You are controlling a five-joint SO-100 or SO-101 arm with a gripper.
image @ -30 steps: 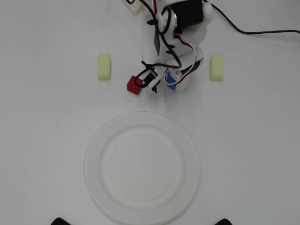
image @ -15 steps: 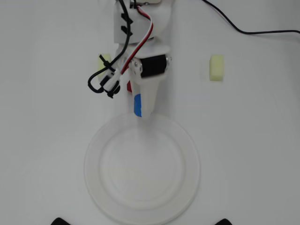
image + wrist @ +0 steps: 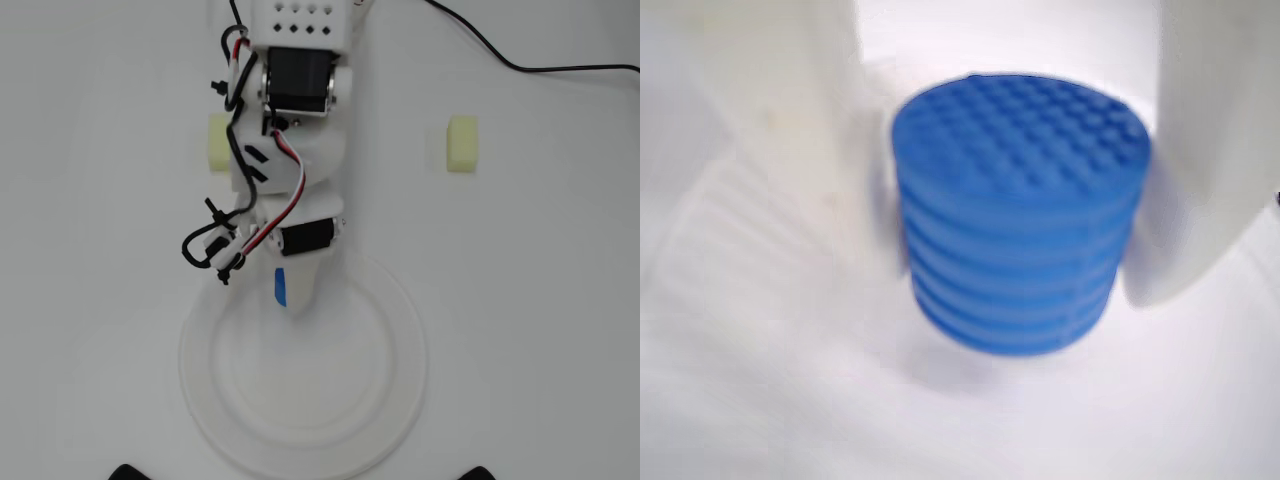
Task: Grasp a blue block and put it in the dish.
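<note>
The white two-finger gripper pinches the bright-blue ribbed cylindrical block between both fingers. In the overhead view, the gripper holds the block over the far rim of the round white disposable dish. Two pale yellow blocks lie beyond, well apart.

White table w/ dish, 2 yellow blocks.
</note>
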